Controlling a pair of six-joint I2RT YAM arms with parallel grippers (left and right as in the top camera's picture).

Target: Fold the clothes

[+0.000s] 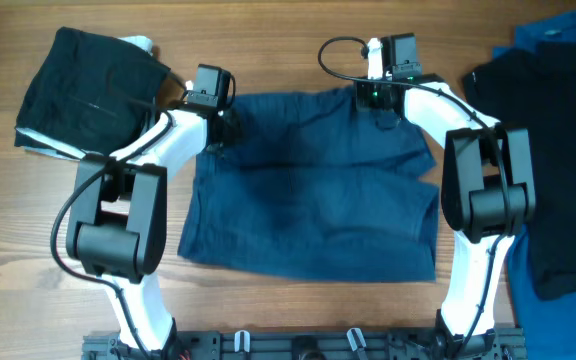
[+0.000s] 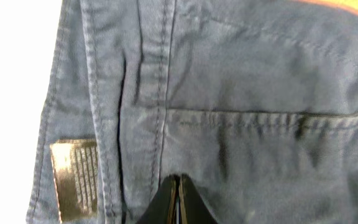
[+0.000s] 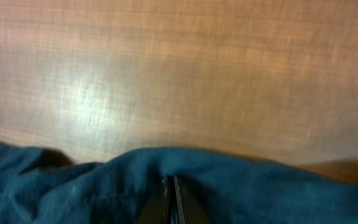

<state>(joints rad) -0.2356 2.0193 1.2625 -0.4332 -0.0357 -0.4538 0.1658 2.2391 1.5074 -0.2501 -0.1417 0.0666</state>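
Navy denim-like cloth, a roughly rectangular garment (image 1: 313, 190) with stitched seams, is laid flat in the middle of the wooden counter (image 1: 298, 40), between the two arms. Its far edge is gripped near both corners. The left tool (image 2: 178, 200) is closed to a slit on the waistband beside a shiny tan label (image 2: 74, 177), and the right tool (image 3: 171, 200) is closed on a soft ridge of hem. Little cloth appears to be caught in either, so a corner could be lost once the edge is raised, the weave being heavy and limp. If one side is drawn faster than the other, a skewed, wrinkled fold would be left. A folded black garment (image 1: 83, 90) is seen at the far left. A black piece (image 1: 543, 170) and a bright blue piece (image 1: 558, 35) are heaped at the right, near enough to be snagged by the right arm.
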